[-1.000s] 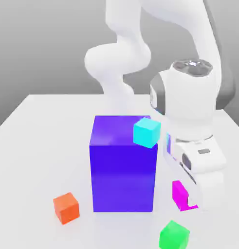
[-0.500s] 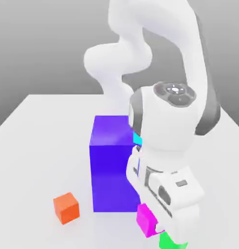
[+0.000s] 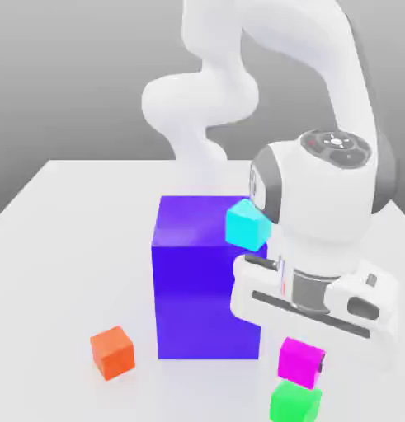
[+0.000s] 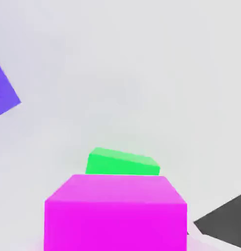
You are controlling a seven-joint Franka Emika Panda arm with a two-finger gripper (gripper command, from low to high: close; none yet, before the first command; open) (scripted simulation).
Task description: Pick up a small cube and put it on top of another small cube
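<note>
Hanging just above the green cube (image 3: 294, 402), the magenta cube (image 3: 301, 362) is clear of the tabletop (image 3: 65, 247), carried under the white hand of the arm; from the exterior view the two nearly touch, the magenta one a shade toward that view's right of dead centre. The pincer (image 3: 303, 356) is clamped on the magenta cube, its jaws drawn tight against opposite faces. In the hand view the magenta cube (image 4: 115, 211) sits close under the camera with the green cube (image 4: 123, 163) peeking out beyond it, so the lineup looks close but perhaps not exact.

To my eye the cube is a light, rigid little block with flat smooth sides, so it should neither sag nor crush; a grip across two parallel faces, near the middle, is the sensible hold, since a corner grip could let it twist. Being slick-faced and small, it may slide off the green one if released off-centre or from any height.

Further out stand the tall blue-purple block (image 3: 207, 276), a cyan cube (image 3: 247, 224) at its upper corner, and an orange cube (image 3: 113, 352) well apart on the exterior view's left
</note>
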